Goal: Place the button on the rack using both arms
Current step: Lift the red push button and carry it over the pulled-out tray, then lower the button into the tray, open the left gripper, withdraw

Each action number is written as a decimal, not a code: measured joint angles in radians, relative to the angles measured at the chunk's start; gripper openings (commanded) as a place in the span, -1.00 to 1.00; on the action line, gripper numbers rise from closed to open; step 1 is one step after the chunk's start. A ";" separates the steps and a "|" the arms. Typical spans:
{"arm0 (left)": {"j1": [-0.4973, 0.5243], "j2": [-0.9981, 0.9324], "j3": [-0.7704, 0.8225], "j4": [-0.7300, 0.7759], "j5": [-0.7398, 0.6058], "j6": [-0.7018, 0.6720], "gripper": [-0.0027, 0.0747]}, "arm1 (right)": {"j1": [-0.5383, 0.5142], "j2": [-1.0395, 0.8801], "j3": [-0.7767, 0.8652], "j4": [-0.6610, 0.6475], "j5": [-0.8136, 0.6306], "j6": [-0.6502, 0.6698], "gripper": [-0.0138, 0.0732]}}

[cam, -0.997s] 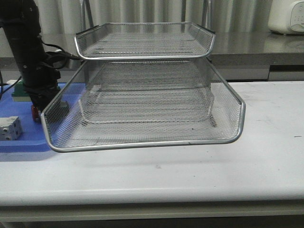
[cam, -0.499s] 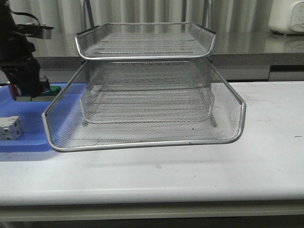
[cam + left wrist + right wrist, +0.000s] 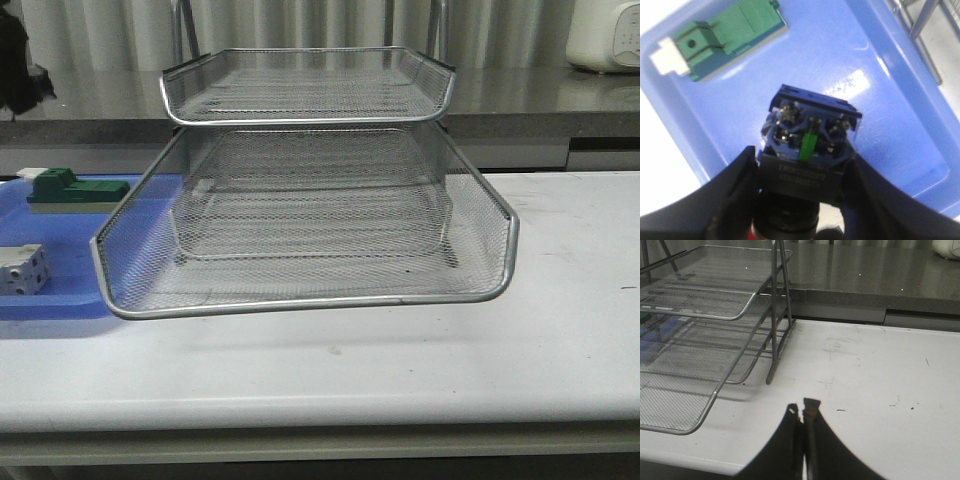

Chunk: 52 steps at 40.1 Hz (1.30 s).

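Your left gripper [image 3: 802, 200] is clamped on the button [image 3: 807, 145]: in the left wrist view its two black fingers [image 3: 735, 185] press the black body from either side, the blue rear block with its contacts and a green strip faces the camera, and a sliver of the red cap shows low between the fingers. The button hangs lifted above the blue tray [image 3: 890, 100], clear of its floor. On that tray you can see the green-and-white block [image 3: 720, 37] lying well apart from the button, and in the front view the same block sits near the tray's far side with a white cube-like part [image 3: 22, 270] near the front. In the front view only a dark bit of your left arm [image 3: 18, 60] shows at the upper left edge, with the button's rear block just right of the fingers. The rack [image 3: 300, 210] stands in the middle of the white table [image 3: 420, 370], its mesh tiers holding nothing, the blue tray just beside it on the left. Your right gripper [image 3: 801, 412] hovers over bare table to the right of the rack, fingertips pressed together with nothing between them.
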 measured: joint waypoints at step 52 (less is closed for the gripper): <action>-0.638 -0.023 0.180 -0.051 0.000 -0.039 -0.35 | 0.000 0.000 0.000 0.000 0.000 0.000 -0.82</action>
